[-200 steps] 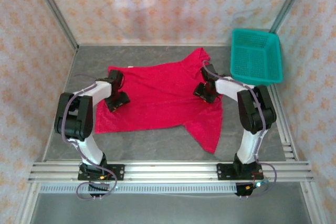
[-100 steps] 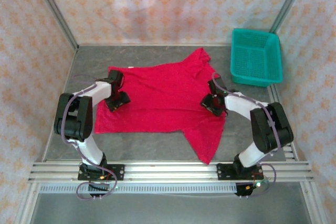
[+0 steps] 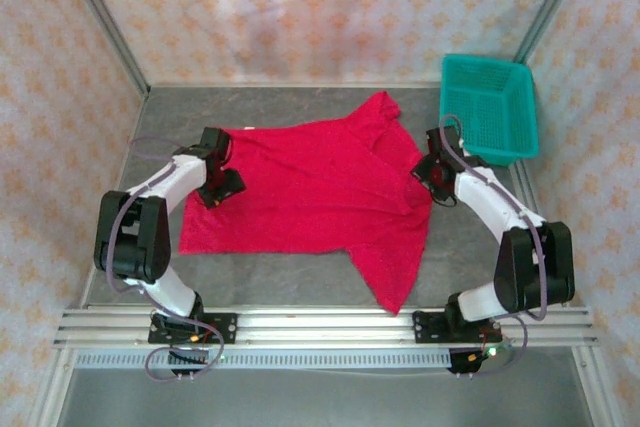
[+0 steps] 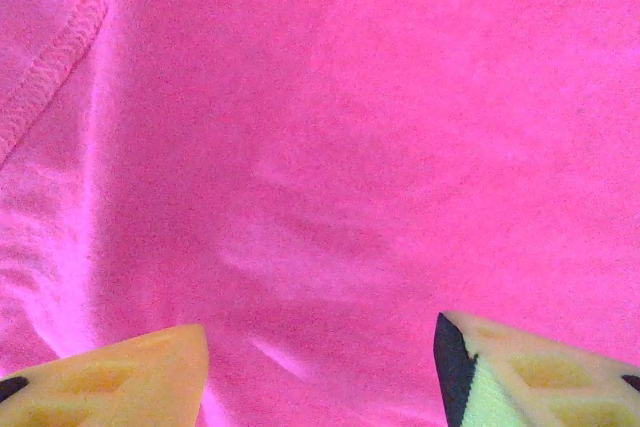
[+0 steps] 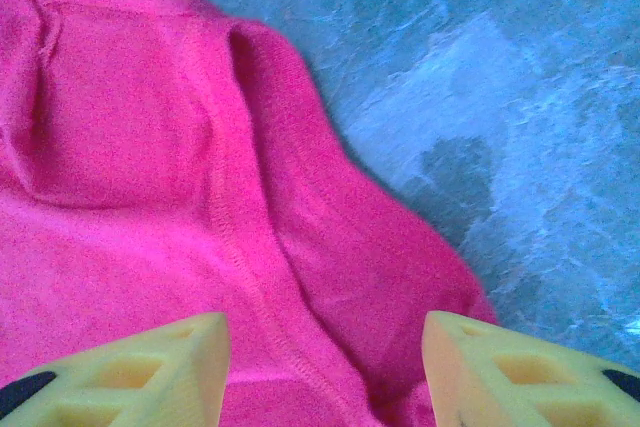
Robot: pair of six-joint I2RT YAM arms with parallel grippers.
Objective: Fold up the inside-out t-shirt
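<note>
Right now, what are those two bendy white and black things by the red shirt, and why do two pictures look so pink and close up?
Those are two robot arms bolted to the near edge of a grey table. One picture comes from a camera looking down from above. The other two come from small cameras on the arms' wrists, so they look close up. A red t-shirt lies spread on the table, and a teal basket sits at the far right. The left claw is over the shirt's left side, and the right claw is at its right edge. The yellow wedges are claw fingers. Both claws are open and hold nothing.
</note>
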